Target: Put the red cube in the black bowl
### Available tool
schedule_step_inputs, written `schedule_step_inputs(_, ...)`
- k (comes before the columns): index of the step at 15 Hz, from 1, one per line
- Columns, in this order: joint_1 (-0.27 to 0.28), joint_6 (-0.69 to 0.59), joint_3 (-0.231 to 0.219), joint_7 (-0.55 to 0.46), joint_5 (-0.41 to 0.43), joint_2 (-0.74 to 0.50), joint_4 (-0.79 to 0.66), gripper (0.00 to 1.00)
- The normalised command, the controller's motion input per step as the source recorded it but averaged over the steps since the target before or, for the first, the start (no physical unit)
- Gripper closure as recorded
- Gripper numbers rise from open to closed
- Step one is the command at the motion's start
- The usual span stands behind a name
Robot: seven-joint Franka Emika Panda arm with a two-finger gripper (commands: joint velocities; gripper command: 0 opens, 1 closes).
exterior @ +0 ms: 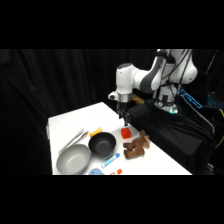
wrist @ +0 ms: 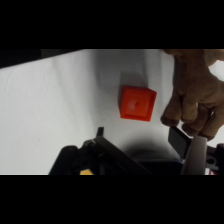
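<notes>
Red cube: The red cube (exterior: pixel 125 132) sat flat on the white table (exterior: pixel 65 125), near the table's right edge. Nothing touched it.
Cube from the wrist: In the wrist view the red cube (wrist: pixel 137 103) lay on bare table, above the gap between the two fingers.
Claw: The gripper (exterior: pixel 125 118) hung just above the cube. Its fingers stood apart, one on each side, and held nothing.
Brown toy: A brown plush toy (exterior: pixel 136 146) lay just beside the cube, closer to the table's front edge. In the wrist view the toy (wrist: pixel 195 90) was very near the cube's right side.
Black bowl: The black bowl (exterior: pixel 101 144) stood near the cube, toward the middle of the table. It looked like nothing was in it.
Grey bowl: A bigger grey bowl (exterior: pixel 73 160) sat just beside the black one, near the front left corner.
Other things: Metal tongs (exterior: pixel 73 139) lay toward the left edge. A blue thing (exterior: pixel 110 160) lay near the front edge.
Done so far: I think only the reaching was done. The claw was lined up over the cube.
Left to do: Go down, squeeze the cube, lift it, carry it over the black bowl and let go.
Watch out: The toy was so close that a finger might bump it.
Hard to see: The small bits by the front edge were too blurry to name. Much of the claw was cut off at the bottom of the wrist view.
</notes>
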Motion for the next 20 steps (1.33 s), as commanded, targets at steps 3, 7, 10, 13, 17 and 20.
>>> schedule_step_inputs(3, 0.028, 0.33, 0.007, 0.08, 0.112, 0.18, -0.02, 0.00)
schedule_step_inputs(7, 0.044, 0.27, 0.009, 0.07, 0.126, 0.14, -0.02, 0.00)
schedule_step_inputs(10, 0.049, 0.26, 0.034, 0.02, 0.182, 0.14, -0.01, 0.00)
schedule_step_inputs(13, 0.064, 0.25, 0.023, 0.05, 0.117, 0.15, -0.01, 0.00)
schedule_step_inputs(17, 0.050, 0.25, 0.041, 0.03, 0.149, 0.16, 0.00, 0.00)
schedule_step_inputs(20, 0.052, 0.25, 0.069, 0.02, 0.164, 0.15, 0.01, 0.00)
